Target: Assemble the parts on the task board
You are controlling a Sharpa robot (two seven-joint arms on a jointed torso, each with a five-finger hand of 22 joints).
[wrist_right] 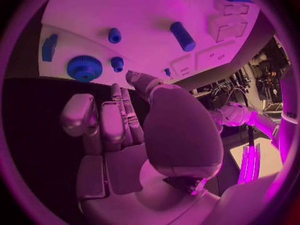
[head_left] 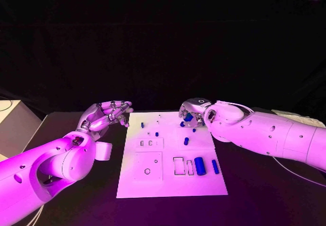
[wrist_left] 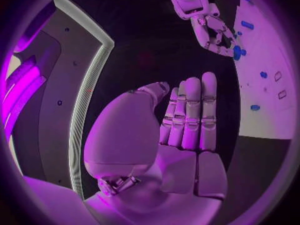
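**Q:** Head view first: what lies on the table?

**A:** A white task board (head_left: 170, 188) sits in the middle of the frame on a black table (head_left: 272, 197). Small blue parts are scattered over it. The largest, a blue cylinder (head_left: 199, 165), lies at the lower right of the board, with a thin blue bar (head_left: 215, 166) just beside it on the right. A short blue peg (head_left: 186, 141) lies near the board's centre, and smaller blue pieces dot the upper part.

**Q:** Where are the hands?

**A:** The left hand (head_left: 107, 115) is at centre left of the frame, just off the board's upper left corner. Its fingers are apart and hold nothing; in the left wrist view the fingers (wrist_left: 190, 115) stand straight, side by side, with an empty palm. The right hand (head_left: 191, 114) is at the board's upper edge, right of centre, its fingers pointing down over a blue part.

**Q:** Is the right hand holding that part?

**A:** I cannot tell. In the right wrist view two of the right hand's fingers (wrist_right: 115, 120) are curled and the other two extended, its palm is bare, and a blue gear (wrist_right: 84, 67) rests near the board's edge just beyond the fingertips. Whether a fingertip touches the gear is unclear. A blue block (wrist_right: 49, 47) lies close to it.
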